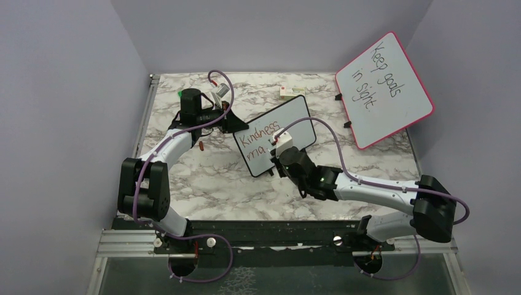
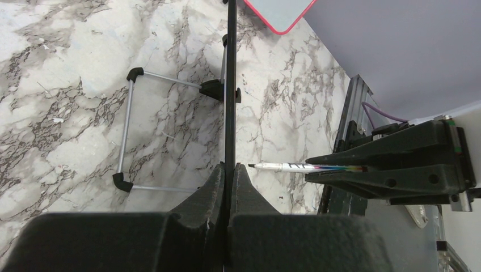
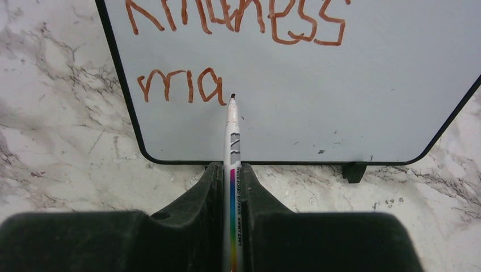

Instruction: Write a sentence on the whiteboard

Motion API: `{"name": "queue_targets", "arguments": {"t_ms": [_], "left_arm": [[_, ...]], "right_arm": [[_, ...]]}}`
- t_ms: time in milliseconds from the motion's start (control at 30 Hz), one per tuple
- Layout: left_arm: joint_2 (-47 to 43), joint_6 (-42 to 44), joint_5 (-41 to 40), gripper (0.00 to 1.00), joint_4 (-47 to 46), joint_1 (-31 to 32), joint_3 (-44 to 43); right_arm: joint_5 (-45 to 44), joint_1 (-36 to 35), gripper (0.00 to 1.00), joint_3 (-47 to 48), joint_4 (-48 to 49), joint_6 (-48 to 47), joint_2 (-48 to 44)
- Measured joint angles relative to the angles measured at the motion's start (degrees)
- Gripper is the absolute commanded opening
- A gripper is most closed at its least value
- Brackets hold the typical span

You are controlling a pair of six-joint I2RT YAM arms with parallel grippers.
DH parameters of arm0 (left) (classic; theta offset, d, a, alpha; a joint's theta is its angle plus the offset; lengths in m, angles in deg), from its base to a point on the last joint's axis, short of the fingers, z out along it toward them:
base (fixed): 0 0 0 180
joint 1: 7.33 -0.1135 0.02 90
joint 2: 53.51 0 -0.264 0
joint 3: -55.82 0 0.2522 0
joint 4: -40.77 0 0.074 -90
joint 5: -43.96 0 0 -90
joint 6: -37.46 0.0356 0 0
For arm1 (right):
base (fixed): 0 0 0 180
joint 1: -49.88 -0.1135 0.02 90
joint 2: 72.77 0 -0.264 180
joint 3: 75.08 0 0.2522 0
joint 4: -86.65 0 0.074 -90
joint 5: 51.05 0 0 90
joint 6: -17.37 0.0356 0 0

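Writing step, midway: the sentence (image 3: 238,22) reads "Kindness" plus "ma" on line two, so most of it is not yet written. The right gripper (image 3: 231,175) is pressed onto the marker (image 3: 232,141), tip just right of the "a"; contact unclear. The left gripper (image 2: 229,175) pinches the frame edge of the whiteboard (image 1: 289,117), which stands tilted mid-surface (image 1: 215,190). Next move likely calls for the "t" stroke, moving rightward with light pressure. The pink-framed board (image 1: 384,89) stands well apart at back right, a small box (image 1: 292,93) lies behind, and a reddish item (image 1: 201,146) lies near the left arm. Nothing blocks the writing area.

Whiteboard (image 3: 340,96) reads "Kindness ma", pink board (image 1: 393,117) "Keep goals in sight".
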Motion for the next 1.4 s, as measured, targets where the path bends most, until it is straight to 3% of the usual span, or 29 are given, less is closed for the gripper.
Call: {"name": "queue_targets", "arguments": {"t_ms": [1400], "left_arm": [[0.00, 0.00, -0.02, 0.00, 0.00, 0.00, 0.00]], "right_arm": [[0.31, 0.68, 0.01, -0.02, 5.46, -0.37, 2.16]]}}
